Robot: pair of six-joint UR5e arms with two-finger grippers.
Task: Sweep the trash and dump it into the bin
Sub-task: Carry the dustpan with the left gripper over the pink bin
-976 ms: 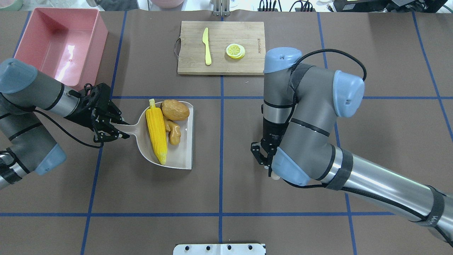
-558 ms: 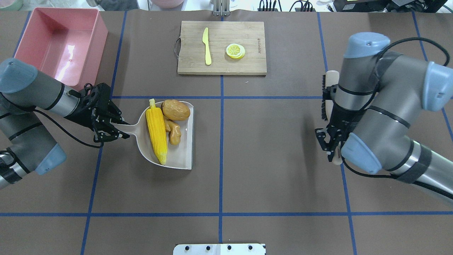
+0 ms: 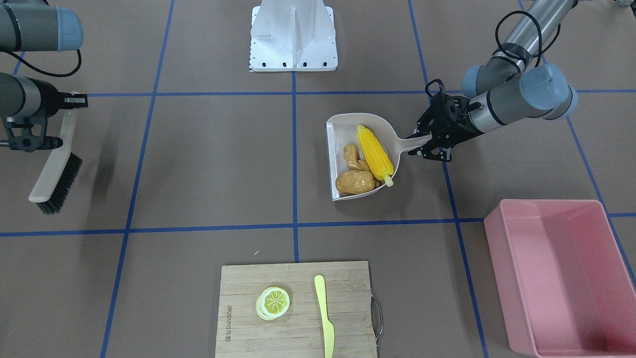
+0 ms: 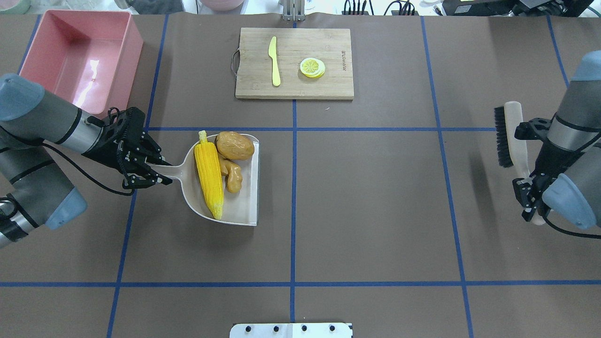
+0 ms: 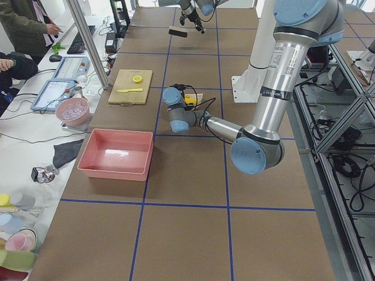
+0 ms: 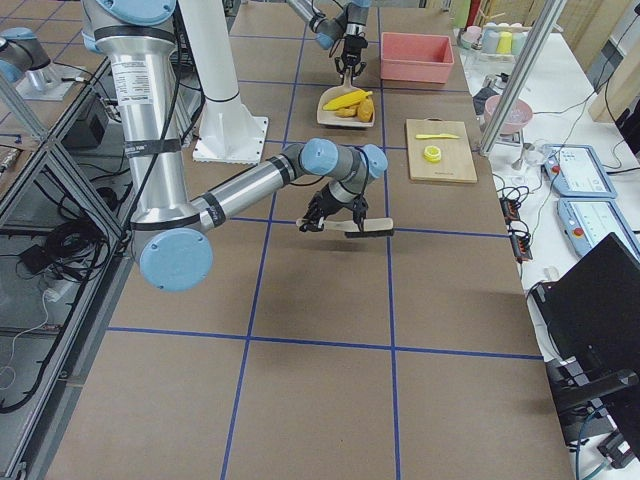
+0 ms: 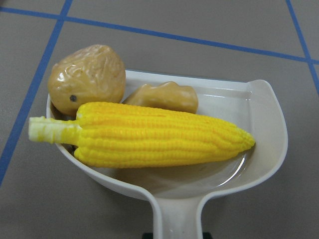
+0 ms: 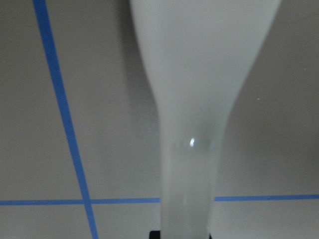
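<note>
Overhead view of a brown bench (image 4: 375, 211) marked with blue tape lines. At far left, behind and to the left of the dustpan, the pink bin (image 4: 70, 70) stands empty. The left claw (image 4: 157, 171) stays clamped on the handle of the beige dustpan (image 4: 244, 202), which has barely shifted in the last second. It holds all three pieces of trash. The yellow corn cob (image 4: 209, 176) lies lengthwise, nearest the handle. The brown potato (image 4: 235, 145) sits at the pan's far end, and the tan ginger root (image 4: 232, 176) is just beside the corn. Well behind the dustpan, a cutting board (image 4: 324, 42) carries a pale yellow knife (image 4: 274, 61) and a lemon slice (image 4: 312, 67), both untouched. The main change is on the right. The right arm, which was a short way right of the dustpan a second ago, has swung out far to its right, almost to the bench's edge. This suggests the sweeping is finished, and what is left is to carry the loaded pan to the bin and tip it in. As for pose, the left arm reaches in low from the left edge with its wrist tilted steeply down. The right arm is folded back, its wrist pointing down. The right claw (image 4: 529, 197) is clamped on the handle of a black-bristled brush (image 4: 512, 134), held off the bench.
</note>
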